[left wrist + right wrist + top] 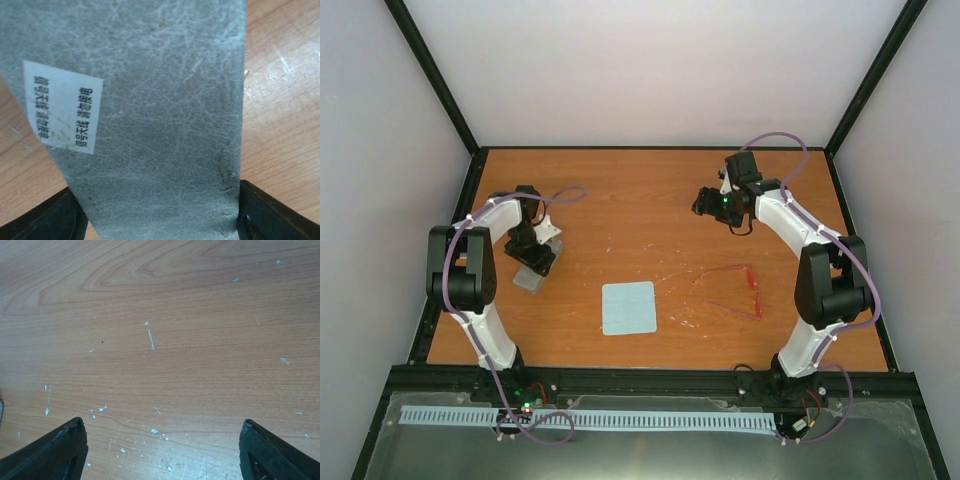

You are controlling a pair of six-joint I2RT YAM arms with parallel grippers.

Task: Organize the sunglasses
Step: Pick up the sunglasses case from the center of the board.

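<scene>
White label [64, 106] on the grey case [165, 125]: two lines of black Chinese characters, lying sideways, and I can't read them reliably. No other writing anywhere.

My left gripper [160, 200] straddles the case with its jaws wide. The case's edges run right up to both fingers [50, 220], but I can't tell whether they are pressing on it or just beside it. Both ends of the case are cut off in the left wrist view. From the top view my gripper covers its middle.

My right gripper [162, 435] is spread wide with nothing in it, over bare scratched table [165, 315] a little right of the middle.

The sunglasses [755, 290] lie on the near right of the table, arms unfolded and pointing left. They are right of the blue cloth [628, 307] and nearer than my right gripper. The frame is thin and the lenses are hard to make out. Neither wrist view shows them.
</scene>
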